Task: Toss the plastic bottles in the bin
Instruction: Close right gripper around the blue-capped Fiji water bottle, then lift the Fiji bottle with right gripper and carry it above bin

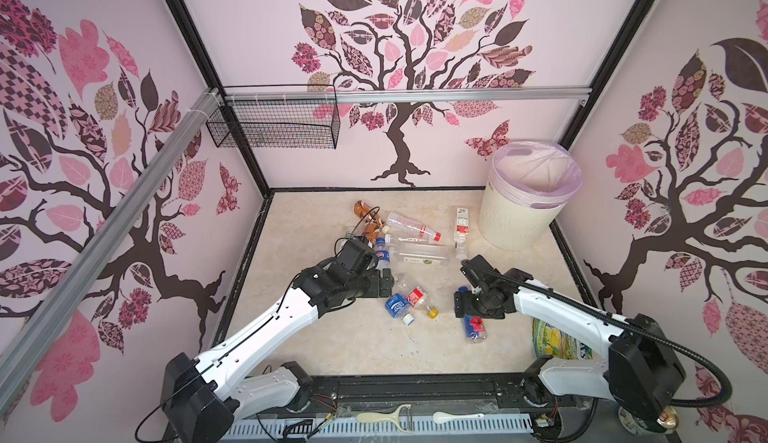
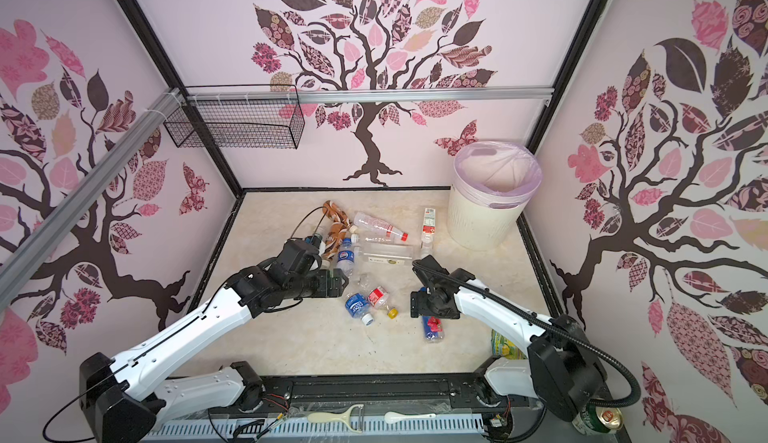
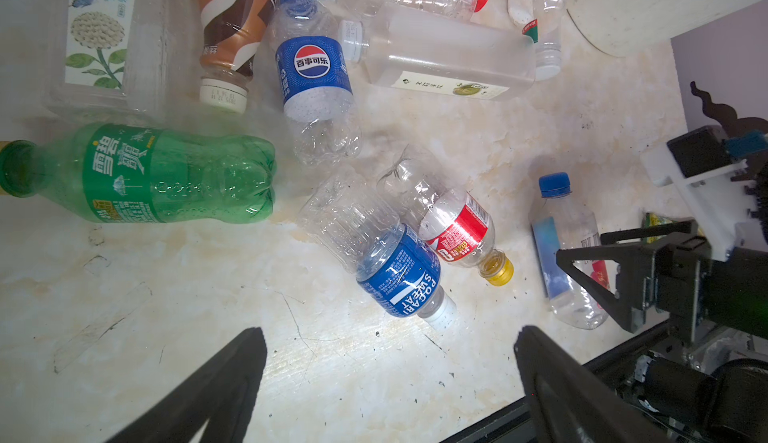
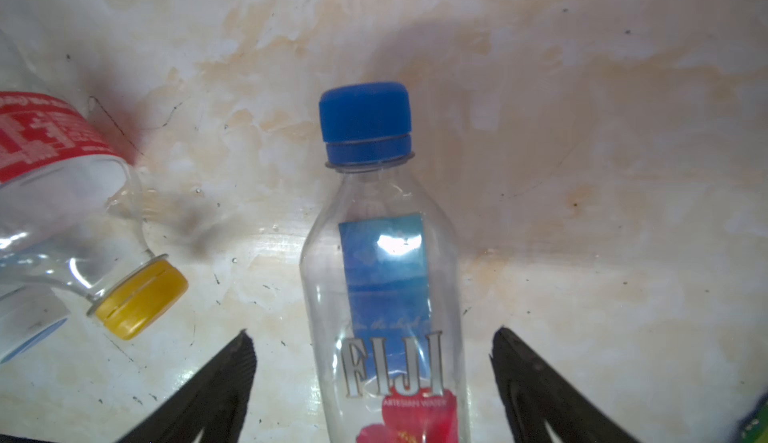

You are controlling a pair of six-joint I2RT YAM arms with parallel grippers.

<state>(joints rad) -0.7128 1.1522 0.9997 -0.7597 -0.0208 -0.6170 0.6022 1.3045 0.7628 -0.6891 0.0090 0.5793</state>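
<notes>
Several plastic bottles lie scattered on the marble floor. My right gripper (image 4: pixel 372 333) is open and straddles a clear Fiji bottle (image 4: pixel 386 295) with a blue cap, with a gap on each side of it. That Fiji bottle (image 1: pixel 475 328) lies near the front right. My left gripper (image 3: pixel 389 330) is open and empty, just short of a blue-labelled Pocari bottle (image 3: pixel 395 270) and a red-labelled bottle (image 3: pixel 455 233) with a yellow cap. Behind those lie a green bottle (image 3: pixel 166 175), a Pepsi bottle (image 3: pixel 313 66) and a brown-wrapped bottle (image 3: pixel 232 17). The cream bin (image 1: pixel 523 220) with a lilac liner stands at the back right.
A black wire basket (image 1: pixel 274 125) hangs on the back wall at the left. A yellow-green snack bag (image 1: pixel 552 341) lies under my right arm, and a can (image 1: pixel 660 418) stands at the front right corner. A peeler (image 1: pixel 386 416) and a spoon (image 1: pixel 453 417) rest on the front rail.
</notes>
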